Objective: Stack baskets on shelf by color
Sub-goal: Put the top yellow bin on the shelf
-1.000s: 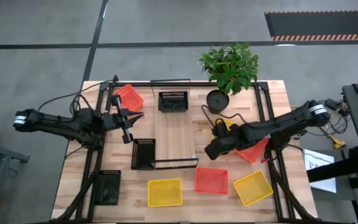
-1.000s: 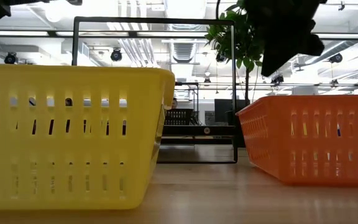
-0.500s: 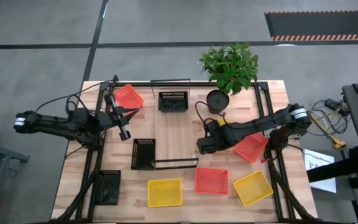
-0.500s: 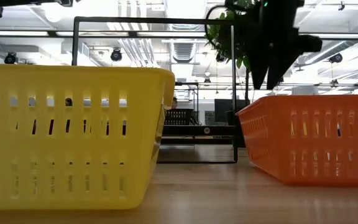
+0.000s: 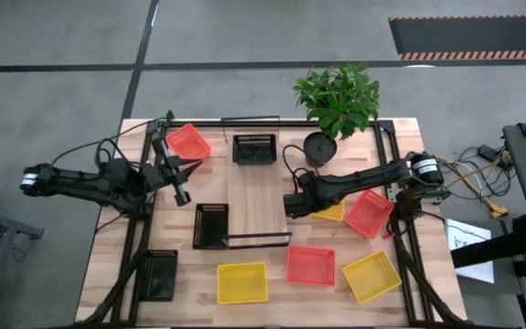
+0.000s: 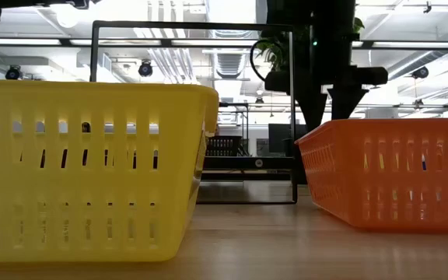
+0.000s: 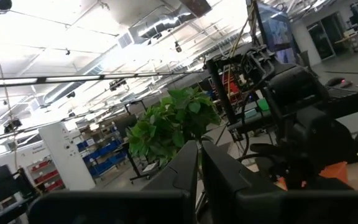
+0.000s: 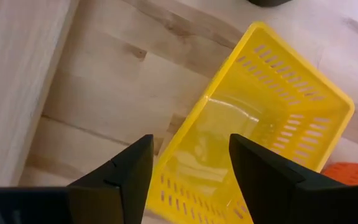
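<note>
Right gripper (image 8: 188, 171) swings toward 9 o'clock, jaws open over yellow basket (image 8: 260, 143) beside shelf (image 5: 257, 196); grasp likely next. Left gripper (image 5: 183, 190) waits, jaws closed, empty.

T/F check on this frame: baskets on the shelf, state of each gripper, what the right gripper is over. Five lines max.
1. The right gripper is open above a yellow basket. True.
2. The left gripper holds a red basket. False: its fingers are shut on nothing.
3. A black basket sits at the shelf's far end. True.
4. Baskets are already stacked on the shelf. False: none is stacked.
5. A potted plant stands on the table. True.
</note>
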